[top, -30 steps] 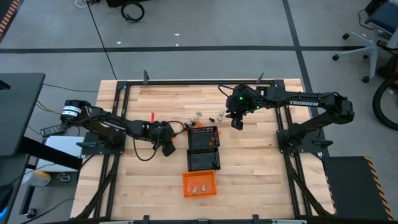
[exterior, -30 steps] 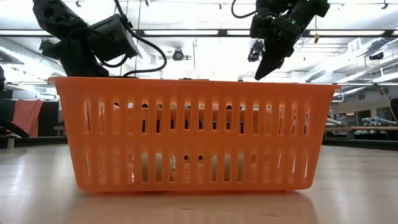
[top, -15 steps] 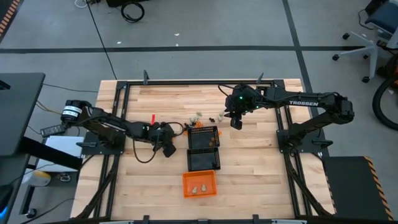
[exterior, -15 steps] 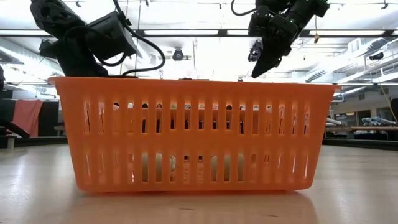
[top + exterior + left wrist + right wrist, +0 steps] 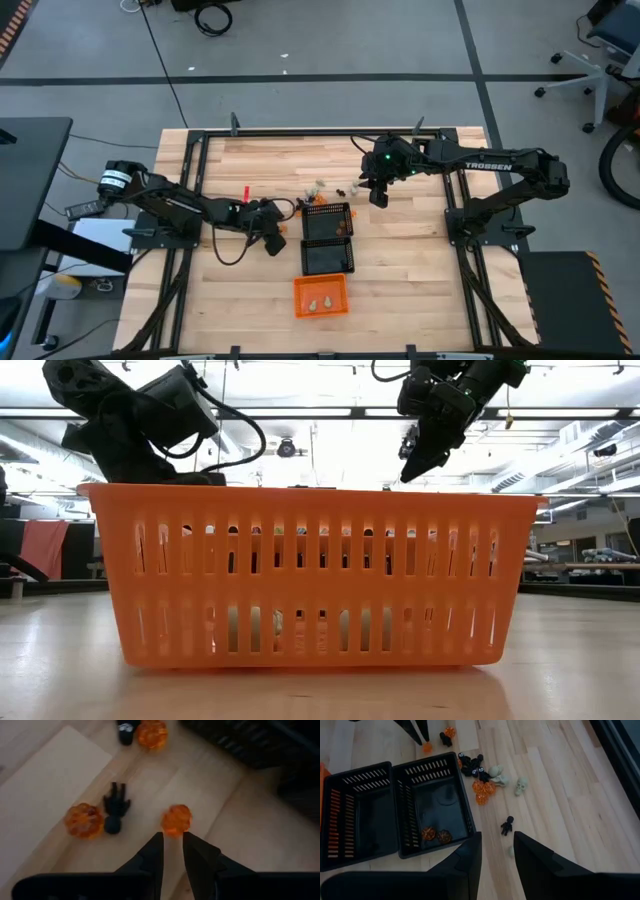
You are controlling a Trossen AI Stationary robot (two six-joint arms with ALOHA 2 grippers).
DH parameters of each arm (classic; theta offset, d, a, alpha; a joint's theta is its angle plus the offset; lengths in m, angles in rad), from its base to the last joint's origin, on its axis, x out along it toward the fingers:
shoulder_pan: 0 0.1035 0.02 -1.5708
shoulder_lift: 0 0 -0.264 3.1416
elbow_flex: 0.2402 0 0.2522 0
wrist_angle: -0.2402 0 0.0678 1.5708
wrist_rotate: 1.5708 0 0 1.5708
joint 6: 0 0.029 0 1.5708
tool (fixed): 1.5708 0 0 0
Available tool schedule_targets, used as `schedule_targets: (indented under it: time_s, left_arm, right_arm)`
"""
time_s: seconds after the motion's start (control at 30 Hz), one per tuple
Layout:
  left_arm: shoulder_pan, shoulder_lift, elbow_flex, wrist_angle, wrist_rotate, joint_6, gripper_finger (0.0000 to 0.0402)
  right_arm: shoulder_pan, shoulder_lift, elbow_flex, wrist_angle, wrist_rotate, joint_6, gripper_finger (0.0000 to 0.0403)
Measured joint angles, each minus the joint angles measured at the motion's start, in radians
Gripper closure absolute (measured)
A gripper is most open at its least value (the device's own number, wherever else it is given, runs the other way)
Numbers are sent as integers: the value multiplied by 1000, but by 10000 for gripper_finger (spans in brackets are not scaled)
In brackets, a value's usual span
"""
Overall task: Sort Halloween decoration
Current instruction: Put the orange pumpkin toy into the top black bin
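The left gripper (image 5: pixel 172 845) is low over the light wooden table (image 5: pixel 420 260). Its jaws stand narrow with a small gap, and nothing is between them. A small translucent orange pumpkin trinket (image 5: pixel 176 819) lies on the table just in front of the tips, touching neither one. To one side of these jaws lie a black figure trinket (image 5: pixel 115 812) and, just beside it, a second orange pumpkin (image 5: pixel 84 820). Farther ahead are a third orange pumpkin (image 5: pixel 152 733) and another black piece (image 5: pixel 126 732), close together.

The right gripper (image 5: pixel 496 851) hangs in the air above the table, its jaws parted and holding nothing. A tiny black figure (image 5: pixel 507 825) lies on the wood just ahead of the tips. Farther ahead of these jaws is a loose cluster of the decoration: black pieces (image 5: pixel 471 766), orange pumpkins (image 5: pixel 483 790) and cream-white skulls (image 5: pixel 520 785). Beside the jaws stands a black mesh basket (image 5: pixel 466 810) with two orange pumpkins (image 5: pixel 436 834) on its floor, and a second black mesh basket (image 5: pixel 355 855) touches it on the far side.

In the high view an orange rectangular slotted plastic basket (image 5: pixel 322 312) stands beyond the second mesh basket, with two cream-white pieces (image 5: pixel 320 303) inside it.
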Motion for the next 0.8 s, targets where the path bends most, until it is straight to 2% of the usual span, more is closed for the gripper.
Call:
schedule_targets:
  time_s: [0.4, 0.63, 0.8]
  left_arm:
    - [-10, 0, 0, 86, -11, 7, 322]
    - [-9, 0, 0, 150, -102, 31, 278]
    - [-6, 9, 1, 169, -115, 132, 245]
  right_arm:
    - [3, 0, 0, -1, -1, -11, 286]
    - [7, 0, 0, -1, -2, 9, 286]
    - [8, 0, 0, 6, -3, 8, 286]
